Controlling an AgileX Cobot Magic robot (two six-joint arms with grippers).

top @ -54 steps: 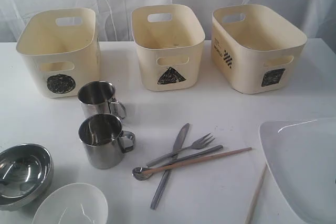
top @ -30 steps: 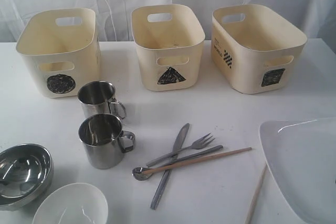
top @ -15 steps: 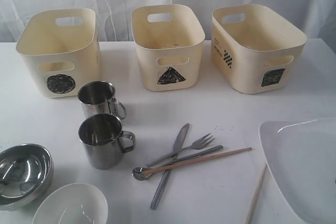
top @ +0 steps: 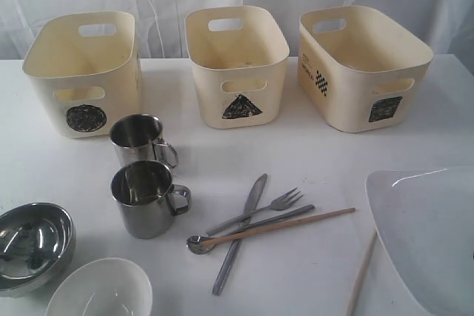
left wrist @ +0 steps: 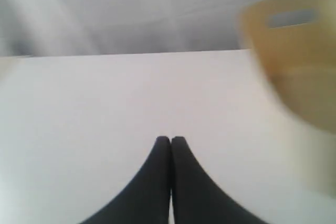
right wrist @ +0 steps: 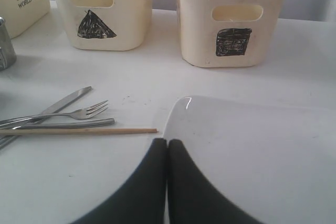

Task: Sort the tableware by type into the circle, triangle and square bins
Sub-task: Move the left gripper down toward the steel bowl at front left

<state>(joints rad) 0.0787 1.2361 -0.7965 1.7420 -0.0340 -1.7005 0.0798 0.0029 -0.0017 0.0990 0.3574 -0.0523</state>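
"Exterior view, back row?"
"Circle bin [top: 89, 83], triangle bin [top: 275, 94] and square bin [top: 348, 101], left to right, side by side along the far part of the white tabletop [top: 311, 153]."
"And the tableware?"
"Far mug [top: 137, 138] and near mug [top: 144, 199], both steel, upright in front of the circle bin. Steel bowl [top: 33, 246] and white bowl [top: 100, 290] just beside each other at the near left. Knife [top: 252, 201], fork [top: 281, 201], spoon [top: 196, 243] and one chopstick [top: 296, 223] crossed loosely in the middle (chopstick end over the spoon's bowl). Second chopstick [top: 361, 275] just beside the plate [top: 429, 234], near right."
"End effectors?"
"Left end effector [left wrist: 170, 140]: tips pressed together, nothing held, over bare tabletop, a blurred cream bin near. Right end effector [right wrist: 167, 142]: likewise closed and empty, over the plate's corner; not touching it."
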